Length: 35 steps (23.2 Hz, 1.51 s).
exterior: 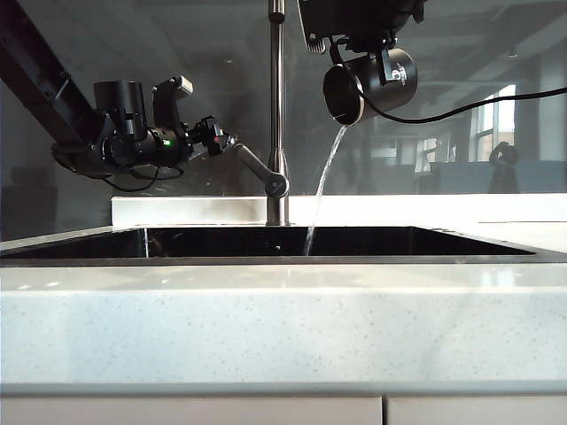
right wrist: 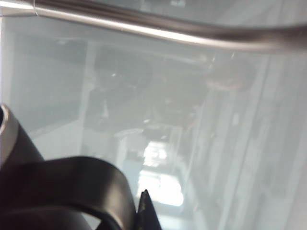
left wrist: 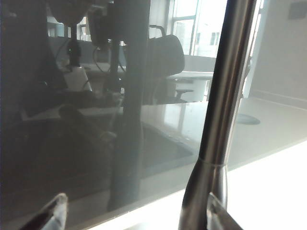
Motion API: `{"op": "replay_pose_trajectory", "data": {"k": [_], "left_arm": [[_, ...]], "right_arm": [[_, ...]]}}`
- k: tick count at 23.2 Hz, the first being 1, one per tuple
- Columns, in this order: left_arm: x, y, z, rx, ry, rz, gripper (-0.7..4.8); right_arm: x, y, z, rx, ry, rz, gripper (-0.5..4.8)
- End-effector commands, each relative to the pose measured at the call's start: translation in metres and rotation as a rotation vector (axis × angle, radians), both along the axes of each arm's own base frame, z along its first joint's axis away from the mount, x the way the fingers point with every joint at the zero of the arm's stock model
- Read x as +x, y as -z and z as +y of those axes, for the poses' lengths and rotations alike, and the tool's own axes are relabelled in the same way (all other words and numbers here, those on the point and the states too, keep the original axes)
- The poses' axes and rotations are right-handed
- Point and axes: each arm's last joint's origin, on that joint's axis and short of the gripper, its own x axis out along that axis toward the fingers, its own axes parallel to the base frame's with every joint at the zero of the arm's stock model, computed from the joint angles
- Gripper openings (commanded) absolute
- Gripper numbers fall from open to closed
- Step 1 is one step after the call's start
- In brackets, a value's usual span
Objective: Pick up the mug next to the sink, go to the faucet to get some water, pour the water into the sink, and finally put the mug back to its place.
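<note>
While the mug (exterior: 370, 84) hangs tipped on its side in the upper middle of the exterior view, a thin stream of water (exterior: 322, 186) falls from its silver rim down into the sink (exterior: 337, 241). The right tool (exterior: 383, 55) is clenched on the mug's handle; it comes down from the top edge of the frame, just right of the faucet (exterior: 277, 106). The mug's mouth points to the lower left, toward the faucet pipe, but it is apart from it. In the right wrist view the black mug body (right wrist: 19, 158) and its curved handle (right wrist: 81, 177) fill the lower left corner, and the steel pipe (right wrist: 158, 33) crosses the top of the frame.

The left tool (exterior: 221, 142) is at the left middle of the exterior view, level with the faucet's lever (exterior: 259, 168), and its tips are at the free end of this lever. Its jaws stand apart. In the left wrist view two fingertips (left wrist: 53, 211) show at the lower edge, with the faucet stem (left wrist: 216, 143) near the right one; I cannot tell if they touch the lever.

The sink is a dark wide basin set in the pale table (exterior: 283, 328), across the middle of the exterior view.
</note>
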Motion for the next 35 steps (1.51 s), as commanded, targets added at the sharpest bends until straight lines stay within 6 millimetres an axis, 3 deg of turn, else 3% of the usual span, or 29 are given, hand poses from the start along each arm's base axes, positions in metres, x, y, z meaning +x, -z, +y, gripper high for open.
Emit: {"op": "replay_pose_trajectory", "data": {"k": [1, 8, 13, 14, 18, 22, 26, 29, 35], "left_arm": [[-0.001, -0.006, 0.000, -0.001, 0.003, -0.035, 3.68], [-0.001, -0.006, 0.000, -0.002, 0.003, -0.034, 3.68], [-0.001, -0.005, 0.000, -0.001, 0.003, -0.033, 3.68], [-0.001, -0.005, 0.000, -0.001, 0.002, -0.033, 3.68], [-0.001, -0.005, 0.000, -0.001, 0.003, -0.033, 3.68], [-0.001, -0.005, 0.000, -0.001, 0.004, -0.032, 3.68], [-0.001, -0.005, -0.001, -0.007, 0.007, -0.028, 3.68], [-0.001, -0.005, -0.002, -0.006, 0.008, -0.028, 3.68], [-0.001, -0.005, -0.002, -0.006, 0.007, -0.028, 3.68]], "right_arm": [[-0.006, -0.016, -0.001, -0.010, -0.025, -0.075, 0.00], [-0.006, -0.016, -0.001, 0.043, -0.024, -0.063, -0.01], [-0.014, -0.026, -0.008, 0.819, 0.079, 0.055, -0.01], [-0.016, -0.026, -0.010, 0.910, 0.100, 0.085, -0.01], [-0.019, -0.019, -0.042, 1.379, 0.159, 0.271, -0.01], [-0.027, 0.015, -0.096, 1.757, 0.117, 0.259, -0.01], [-0.041, 0.050, -0.131, 1.849, 0.171, 0.186, -0.01], [-0.059, 0.088, -0.160, 1.891, 0.167, 0.071, -0.01], [-0.085, 0.133, -0.188, 1.895, 0.212, -0.027, -0.01]]}}
